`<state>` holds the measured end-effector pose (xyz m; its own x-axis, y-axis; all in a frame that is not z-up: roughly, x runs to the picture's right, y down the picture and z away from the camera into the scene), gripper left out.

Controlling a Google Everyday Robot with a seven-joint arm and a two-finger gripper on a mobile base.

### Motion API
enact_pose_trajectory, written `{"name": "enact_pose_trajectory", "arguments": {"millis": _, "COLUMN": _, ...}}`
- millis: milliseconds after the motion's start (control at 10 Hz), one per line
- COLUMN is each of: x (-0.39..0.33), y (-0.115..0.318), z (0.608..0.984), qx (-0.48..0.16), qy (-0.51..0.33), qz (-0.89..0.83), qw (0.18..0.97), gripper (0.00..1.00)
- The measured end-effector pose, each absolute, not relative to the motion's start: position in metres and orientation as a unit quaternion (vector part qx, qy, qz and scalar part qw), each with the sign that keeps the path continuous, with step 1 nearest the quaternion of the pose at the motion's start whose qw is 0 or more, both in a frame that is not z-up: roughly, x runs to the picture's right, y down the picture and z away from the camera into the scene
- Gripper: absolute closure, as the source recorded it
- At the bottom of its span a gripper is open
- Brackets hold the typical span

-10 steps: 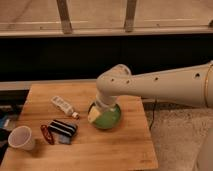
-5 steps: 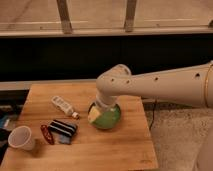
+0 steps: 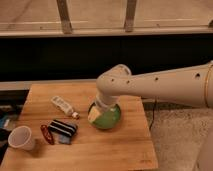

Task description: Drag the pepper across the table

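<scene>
No shift since before: pincer (image 3: 96, 114) over green bowl (image 3: 112, 120), pepper (image 3: 46, 135) near cup (image 3: 21, 138).

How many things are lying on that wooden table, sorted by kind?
White cup: 1
Dark red pepper: 1
Black-and-white striped flat object: 1
White bottle with reddish tip: 1
Green round object: 1, with the gripper down right above it
Total: 5 on the table
</scene>
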<state>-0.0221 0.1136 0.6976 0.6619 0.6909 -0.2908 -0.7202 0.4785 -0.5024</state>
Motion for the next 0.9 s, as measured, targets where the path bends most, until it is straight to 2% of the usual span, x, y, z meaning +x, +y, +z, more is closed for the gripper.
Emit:
{"name": "enact_pose_trajectory", "arguments": {"millis": 500, "x": -0.035, "y": 0.102, "z": 0.696, "qx": -0.294, "qy": 0.018, "qz": 0.391, "qw": 0.872, "gripper": 0.2}}
{"name": "enact_pose_trajectory", "arguments": {"millis": 900, "x": -0.115, "y": 0.075, "z": 0.705, "qx": -0.292, "qy": -0.005, "qz": 0.334, "qw": 0.896, "gripper": 0.2}}
